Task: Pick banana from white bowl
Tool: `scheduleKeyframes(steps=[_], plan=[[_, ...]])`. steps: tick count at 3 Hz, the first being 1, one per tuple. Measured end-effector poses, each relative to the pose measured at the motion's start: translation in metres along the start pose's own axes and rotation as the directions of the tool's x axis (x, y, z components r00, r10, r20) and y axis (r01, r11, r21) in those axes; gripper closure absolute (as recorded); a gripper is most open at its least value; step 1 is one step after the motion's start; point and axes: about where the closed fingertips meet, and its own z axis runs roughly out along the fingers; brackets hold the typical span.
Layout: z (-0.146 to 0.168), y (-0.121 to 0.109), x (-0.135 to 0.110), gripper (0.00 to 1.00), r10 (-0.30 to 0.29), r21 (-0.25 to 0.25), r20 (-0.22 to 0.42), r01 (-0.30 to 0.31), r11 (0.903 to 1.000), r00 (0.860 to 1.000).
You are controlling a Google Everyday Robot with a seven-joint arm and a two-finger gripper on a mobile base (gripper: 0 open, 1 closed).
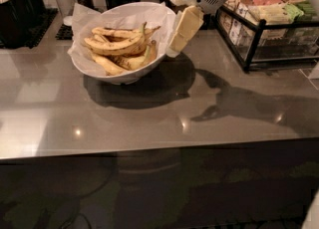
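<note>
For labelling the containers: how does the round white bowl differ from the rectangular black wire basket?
The round glossy white bowl is solid-walled, paper-lined, holding speckled yellow bananas; the black wire basket is boxy, open-framed, holding small packets. The bowl sits left of the cream gripper, the basket right. Both rest on the grey counter.
</note>
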Motion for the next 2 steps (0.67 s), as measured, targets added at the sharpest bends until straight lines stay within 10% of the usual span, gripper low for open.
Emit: scheduleKeyframes(steps=[2], plan=[[0.055,-0.018,-0.037,0.0,-0.073,-0.127,0.038,0.078,0.9889,0.997]])
